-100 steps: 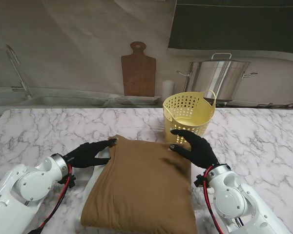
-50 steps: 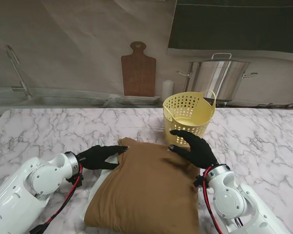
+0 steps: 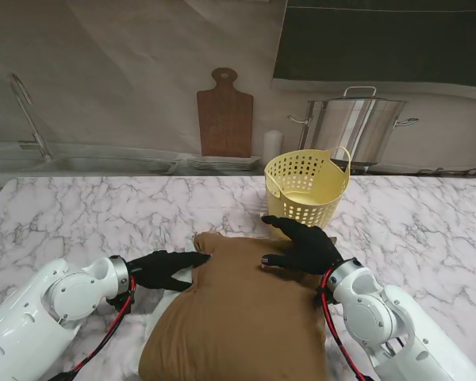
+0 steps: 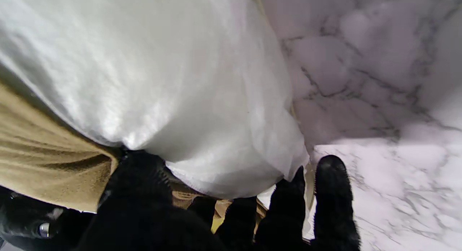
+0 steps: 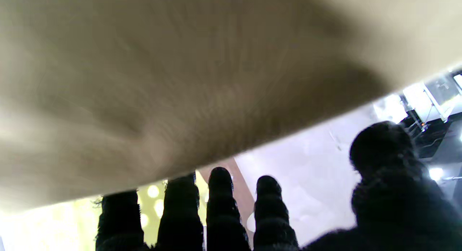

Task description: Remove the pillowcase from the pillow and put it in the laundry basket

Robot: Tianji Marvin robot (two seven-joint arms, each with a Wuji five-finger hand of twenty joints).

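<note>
- Pillow (image 3: pixel 238 317): on the marble table (image 3: pixel 79 206), nearer to me than the basket (image 3: pixel 305 186); brown pillowcase (image 4: pixel 39 161) on, white inner showing at its left edge.
- Left hand (image 3: pixel 163 267): at the case's left opening, fingers (image 4: pixel 334 200) against white filling and brown cloth; whether it grips, cannot tell.
- Right hand (image 3: pixel 301 246): fingers spread, held on edge at the pillow's far right corner, grasping nothing.
- Basket: yellow, upright, just beyond the pillow.
</note>
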